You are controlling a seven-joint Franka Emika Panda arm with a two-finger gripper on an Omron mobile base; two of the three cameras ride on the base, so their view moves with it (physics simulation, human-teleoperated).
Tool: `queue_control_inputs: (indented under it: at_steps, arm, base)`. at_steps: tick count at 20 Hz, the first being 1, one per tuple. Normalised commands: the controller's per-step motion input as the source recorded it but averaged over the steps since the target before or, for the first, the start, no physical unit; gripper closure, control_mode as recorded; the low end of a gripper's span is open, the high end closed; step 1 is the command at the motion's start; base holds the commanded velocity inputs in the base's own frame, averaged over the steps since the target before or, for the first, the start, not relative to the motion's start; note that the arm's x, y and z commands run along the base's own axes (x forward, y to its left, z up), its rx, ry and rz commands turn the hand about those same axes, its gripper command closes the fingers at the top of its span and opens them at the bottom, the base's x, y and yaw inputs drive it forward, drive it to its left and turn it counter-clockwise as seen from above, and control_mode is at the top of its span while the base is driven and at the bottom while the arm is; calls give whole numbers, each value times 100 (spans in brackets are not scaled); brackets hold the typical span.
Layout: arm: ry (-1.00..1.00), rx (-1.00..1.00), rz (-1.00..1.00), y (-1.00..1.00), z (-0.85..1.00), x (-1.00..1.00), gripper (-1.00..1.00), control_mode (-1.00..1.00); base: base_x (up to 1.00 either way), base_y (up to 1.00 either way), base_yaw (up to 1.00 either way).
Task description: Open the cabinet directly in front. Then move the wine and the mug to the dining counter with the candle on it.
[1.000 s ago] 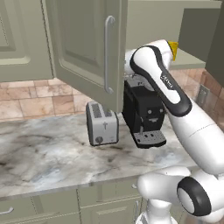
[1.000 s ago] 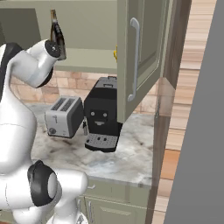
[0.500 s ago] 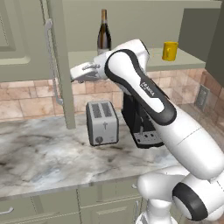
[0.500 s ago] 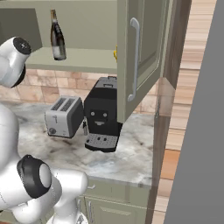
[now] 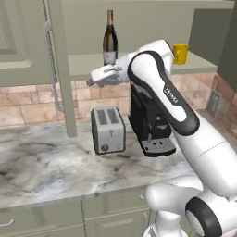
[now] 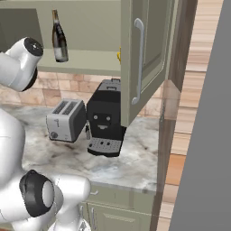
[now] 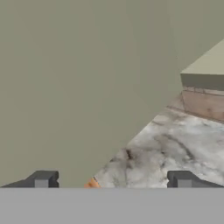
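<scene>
Reaching leftward beside cabinet (image 5: 60, 69), jaws apart

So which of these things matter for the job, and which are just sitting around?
Job:
cabinet, both doors open
wine on its shelf
mug on its shelf

Just there:
toaster
coffee machine
worktop

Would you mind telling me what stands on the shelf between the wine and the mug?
In the left base view, the robot's white arm crosses in front of that stretch of the cabinet shelf between wine and mug.
</scene>
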Motion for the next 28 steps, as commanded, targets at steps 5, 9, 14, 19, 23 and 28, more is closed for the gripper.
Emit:
queue_control_inputs:
  at_steps: [5,9,14,19,23,28]
  arm:
    - [6,-14,-25,-100,18,0,-100,-100]
    - [0,-17,-31,-91,7,-7,-100,-100]
    - [-1,-23,-46,-53,0,-14,-100,-100]
    - [-9,-31,-49,-29,-1,-44,-100,-100]
    - [-13,-31,-47,-23,-5,-45,-100,-100]
    - [-14,-18,-42,-42,9,-4,-100,-100]
  base:
    - [0,0,0]
    - [0,0,0]
    - [0,0,0]
    - [0,0,0]
    - [0,0,0]
    - [0,0,0]
